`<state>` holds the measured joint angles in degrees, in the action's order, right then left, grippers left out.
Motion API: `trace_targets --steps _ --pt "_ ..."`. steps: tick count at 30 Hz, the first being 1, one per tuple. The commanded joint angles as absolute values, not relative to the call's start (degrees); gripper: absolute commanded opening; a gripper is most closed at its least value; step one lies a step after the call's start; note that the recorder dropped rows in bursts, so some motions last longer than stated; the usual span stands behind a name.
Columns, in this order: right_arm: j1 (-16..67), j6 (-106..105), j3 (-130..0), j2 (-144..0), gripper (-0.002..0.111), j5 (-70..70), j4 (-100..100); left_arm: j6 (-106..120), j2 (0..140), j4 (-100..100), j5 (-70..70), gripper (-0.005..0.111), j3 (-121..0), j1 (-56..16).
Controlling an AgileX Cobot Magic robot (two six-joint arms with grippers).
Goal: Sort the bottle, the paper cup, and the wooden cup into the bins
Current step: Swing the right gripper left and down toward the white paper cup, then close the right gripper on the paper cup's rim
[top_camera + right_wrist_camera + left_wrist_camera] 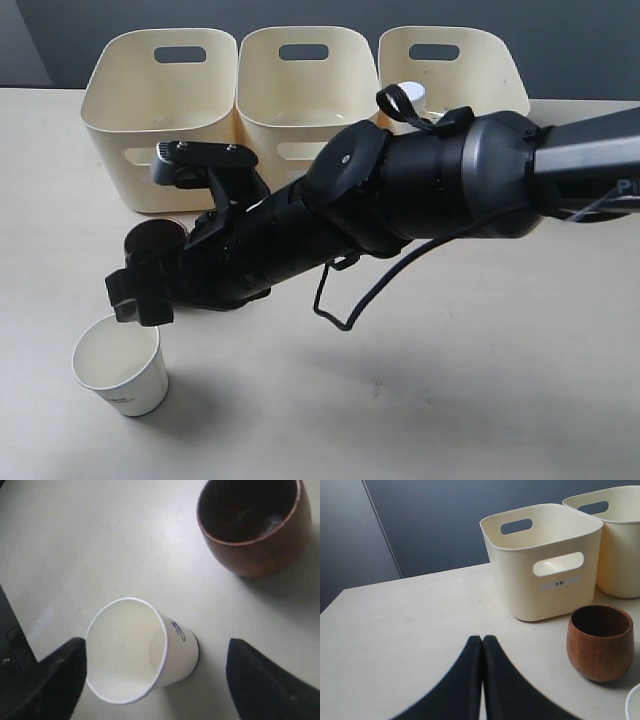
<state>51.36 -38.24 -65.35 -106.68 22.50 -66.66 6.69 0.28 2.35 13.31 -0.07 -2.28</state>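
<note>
The white paper cup (118, 365) (135, 650) stands upright near the table's front left. My right gripper (135, 300) (156, 645) reaches across from the right and hovers just above it, open, one finger on each side of the cup without touching. The brown wooden cup (152, 240) (600, 642) (252, 525) stands behind it, in front of the left bin (160, 110) (540, 565). A white bottle cap (412, 93) shows inside the right bin (455, 70); the bottle's body is hidden. My left gripper (482, 639) is shut on nothing, well above the table; the exterior view does not show it.
The middle bin (305, 90) (620, 545) stands between the other two at the table's back. My right arm (420, 180) lies across the table's middle and hides the bins' lower fronts. A black cable (340, 310) hangs under it.
</note>
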Motion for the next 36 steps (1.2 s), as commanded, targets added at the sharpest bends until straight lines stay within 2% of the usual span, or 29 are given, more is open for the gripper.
trace_targets --steps 1,36 --pt "51.4 -37.5 -65.2 -107.6 0.073 22.6 -66.2 6.6 0.0 2.4 13.3 0.000 0.0 -2.5" --pt "53.3 -37.5 -65.2 -110.6 0.073 21.3 -68.9 6.6 0.0 2.4 13.3 0.000 0.0 -2.5"
